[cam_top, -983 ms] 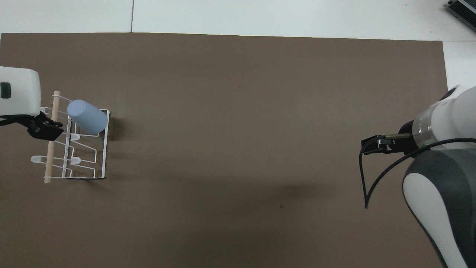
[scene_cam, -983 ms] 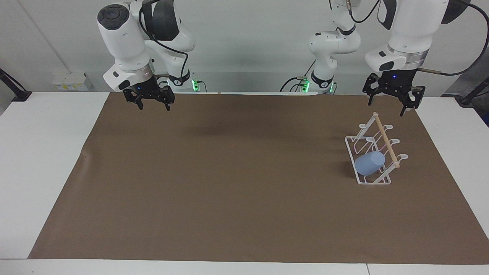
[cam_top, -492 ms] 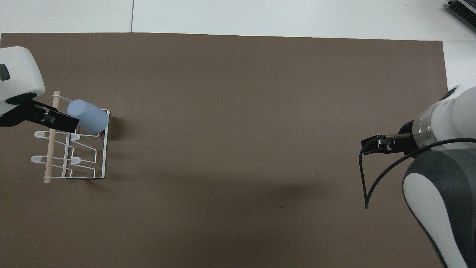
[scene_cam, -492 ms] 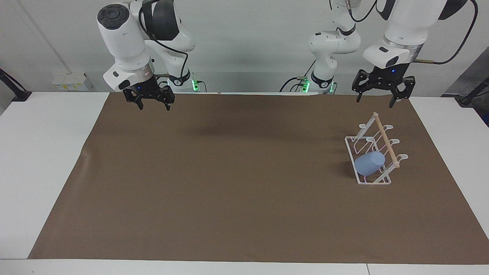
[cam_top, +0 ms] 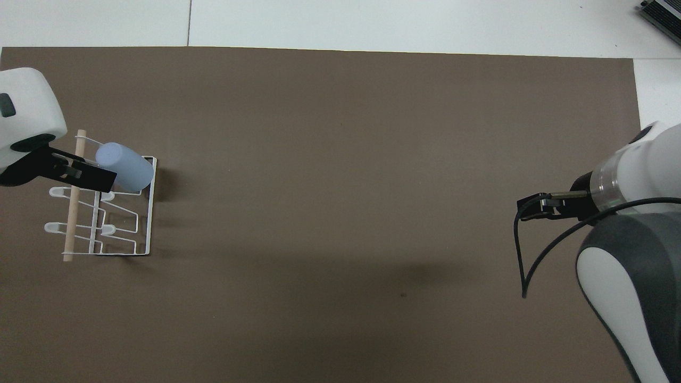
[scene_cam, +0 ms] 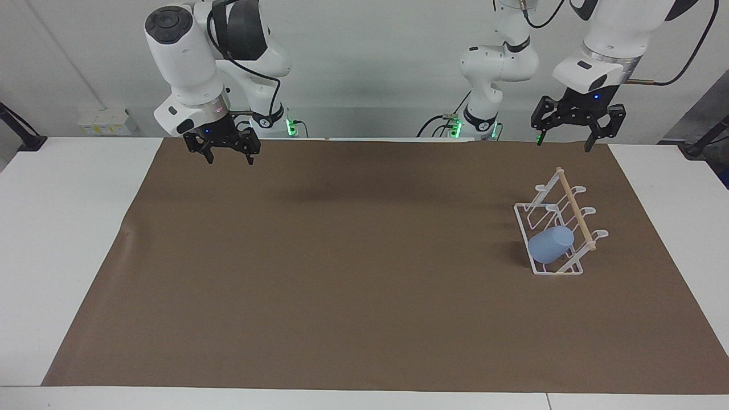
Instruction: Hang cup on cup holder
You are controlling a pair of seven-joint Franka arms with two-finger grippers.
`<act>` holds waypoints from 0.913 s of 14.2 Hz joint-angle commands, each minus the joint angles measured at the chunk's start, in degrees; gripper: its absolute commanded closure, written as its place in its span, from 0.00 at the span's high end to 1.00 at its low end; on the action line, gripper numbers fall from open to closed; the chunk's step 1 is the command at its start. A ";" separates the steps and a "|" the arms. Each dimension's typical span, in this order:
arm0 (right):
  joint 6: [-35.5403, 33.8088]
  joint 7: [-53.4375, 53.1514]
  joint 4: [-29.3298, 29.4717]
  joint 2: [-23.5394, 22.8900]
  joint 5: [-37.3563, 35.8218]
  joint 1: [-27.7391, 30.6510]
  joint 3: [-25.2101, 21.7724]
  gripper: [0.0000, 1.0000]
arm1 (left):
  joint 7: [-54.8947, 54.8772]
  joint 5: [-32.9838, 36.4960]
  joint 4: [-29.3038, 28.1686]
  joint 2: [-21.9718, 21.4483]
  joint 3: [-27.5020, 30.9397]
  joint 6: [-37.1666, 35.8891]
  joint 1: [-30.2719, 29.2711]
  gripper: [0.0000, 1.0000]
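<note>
Light-blue cup hung tilted on a looped prong of the white wire cup holder, at the holder's end farthest from the robots, closed base pointing up and toward the wooden dowel along the top. Holder standing on the brown mat toward the left arm's end of the table, base frame flat on the mat.

Left gripper raised in the air over the mat's edge nearest the robots, well above the holder and clear of it; fingers spread wide, nothing between them. Cup well below those fingertips, apart from them, untouched. From overhead, one dark finger of that gripper overlapping the dowel and the cup's side only by line of sight.

Right gripper hanging over the mat's corner at the right arm's end, waiting; fingers likewise wide apart and holding nothing. Cup and holder well apart from those fingers, at the table's other end. Cable looping from the right arm's wrist in the overhead view
</note>
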State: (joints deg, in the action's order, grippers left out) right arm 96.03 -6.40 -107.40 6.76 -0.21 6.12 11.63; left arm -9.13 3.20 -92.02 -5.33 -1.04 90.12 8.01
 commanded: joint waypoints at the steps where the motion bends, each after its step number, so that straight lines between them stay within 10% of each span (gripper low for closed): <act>1: 0.65 -0.02 -0.62 0.89 1.00 1.00 0.59 1.00 | -0.01 -1.00 -2.11 -3.71 1.83 -1.78 0.78 1.00; 13: 0.65 -0.02 -0.62 0.89 1.00 1.00 0.59 1.00 | 2.18 -6.45 2.37 0.85 1.83 -5.31 -2.91 1.00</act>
State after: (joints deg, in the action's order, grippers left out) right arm 96.03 -6.40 -107.40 6.76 -0.21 6.12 11.63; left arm -8.07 -2.15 -92.03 -5.67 1.01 86.88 5.50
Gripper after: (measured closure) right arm 0.000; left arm 0.000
